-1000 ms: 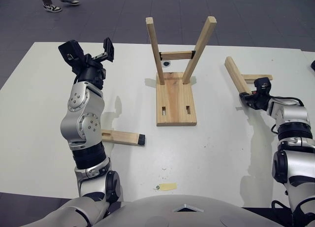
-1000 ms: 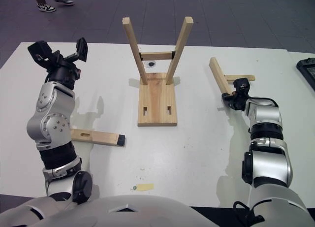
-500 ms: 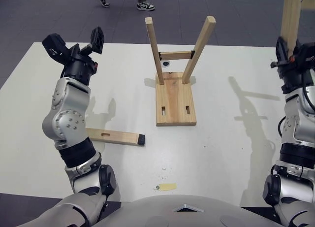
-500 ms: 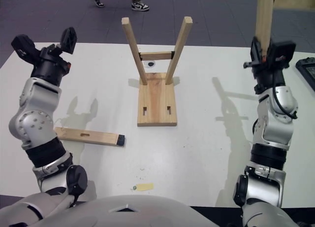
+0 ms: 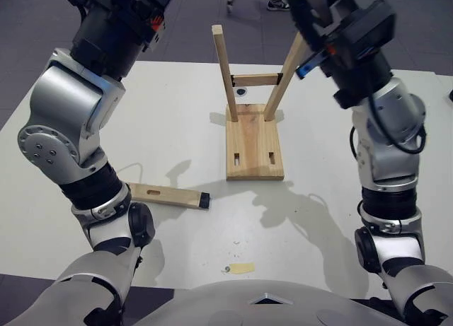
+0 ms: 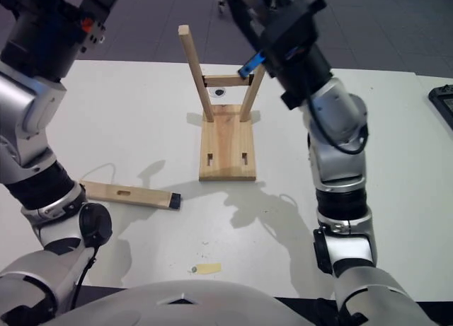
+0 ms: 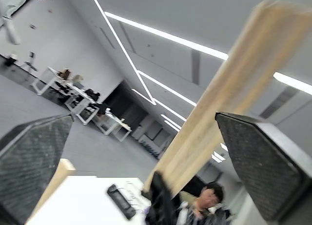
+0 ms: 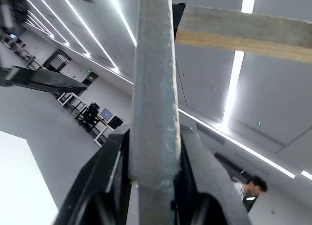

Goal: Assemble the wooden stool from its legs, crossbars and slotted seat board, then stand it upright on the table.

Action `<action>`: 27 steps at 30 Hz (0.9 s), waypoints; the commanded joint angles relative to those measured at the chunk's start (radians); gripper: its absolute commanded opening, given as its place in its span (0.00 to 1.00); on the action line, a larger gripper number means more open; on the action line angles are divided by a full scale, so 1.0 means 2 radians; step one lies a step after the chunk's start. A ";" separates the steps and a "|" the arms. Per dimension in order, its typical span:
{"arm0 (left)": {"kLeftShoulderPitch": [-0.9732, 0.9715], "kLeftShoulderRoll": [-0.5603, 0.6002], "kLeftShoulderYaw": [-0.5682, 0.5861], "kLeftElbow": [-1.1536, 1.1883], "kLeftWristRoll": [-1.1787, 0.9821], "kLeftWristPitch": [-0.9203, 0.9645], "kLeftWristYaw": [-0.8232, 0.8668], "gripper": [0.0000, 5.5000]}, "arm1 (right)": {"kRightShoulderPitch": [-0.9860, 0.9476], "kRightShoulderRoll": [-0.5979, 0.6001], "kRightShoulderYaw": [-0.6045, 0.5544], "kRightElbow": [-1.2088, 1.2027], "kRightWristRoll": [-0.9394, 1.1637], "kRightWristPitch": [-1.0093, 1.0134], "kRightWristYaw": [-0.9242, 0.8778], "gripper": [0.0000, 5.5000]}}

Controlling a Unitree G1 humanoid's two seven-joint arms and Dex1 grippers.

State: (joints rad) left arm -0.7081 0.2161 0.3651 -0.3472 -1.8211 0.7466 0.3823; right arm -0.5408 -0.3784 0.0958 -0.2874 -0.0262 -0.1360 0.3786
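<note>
The slotted seat board (image 5: 253,148) lies flat mid-table with two legs (image 5: 224,71) standing in its far end, joined by a crossbar (image 5: 255,79). A single loose leg (image 5: 170,196) lies on the table near my left side. My right gripper (image 8: 152,159) is raised high over the table, right of the standing legs, and is shut on another leg (image 8: 155,64) that carries a crossbar (image 8: 243,32). My left gripper (image 7: 146,154) is raised high on the left, its fingers (image 7: 34,161) wide apart and holding nothing; the held leg (image 7: 219,103) appears beyond it.
The white table (image 5: 177,128) has bare surface on both sides of the board. A small yellow tag (image 5: 241,268) lies near the front edge. A dark device (image 6: 442,100) sits at the far right edge. Open floor lies beyond the table.
Both arms have risen toward the camera. The right arm swung its leg-and-crossbar piece inward from the table's right side to above the middle. The left gripper stayed open.
</note>
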 commanded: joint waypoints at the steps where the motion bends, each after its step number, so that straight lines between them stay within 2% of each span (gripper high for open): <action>1: -0.005 -0.007 -0.037 0.003 -0.016 -0.028 0.034 0.98 | 0.015 0.016 0.004 0.018 -0.053 -0.008 -0.043 0.19; 8: 0.008 0.014 -0.054 0.007 -0.024 -0.051 0.047 0.98 | 0.018 0.011 0.013 0.047 -0.195 -0.039 -0.130 0.19; 15: -0.015 -0.003 -0.023 0.033 -0.015 -0.131 0.068 0.98 | 0.042 -0.009 0.030 0.056 -0.331 -0.077 -0.211 0.19; 25: -0.006 -0.009 -0.053 0.025 -0.010 -0.131 0.069 0.98 | 0.040 -0.019 0.047 0.075 -0.406 -0.094 -0.256 0.19; 27: -0.003 -0.007 -0.053 0.026 -0.009 -0.134 0.070 0.93 | 0.041 -0.022 0.047 0.076 -0.410 -0.095 -0.258 0.19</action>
State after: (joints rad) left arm -0.7148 0.2031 0.2608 -0.2917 -1.8478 0.4831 0.5125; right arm -0.4550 -0.4091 0.1888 -0.1377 -0.8359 -0.3210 -0.1252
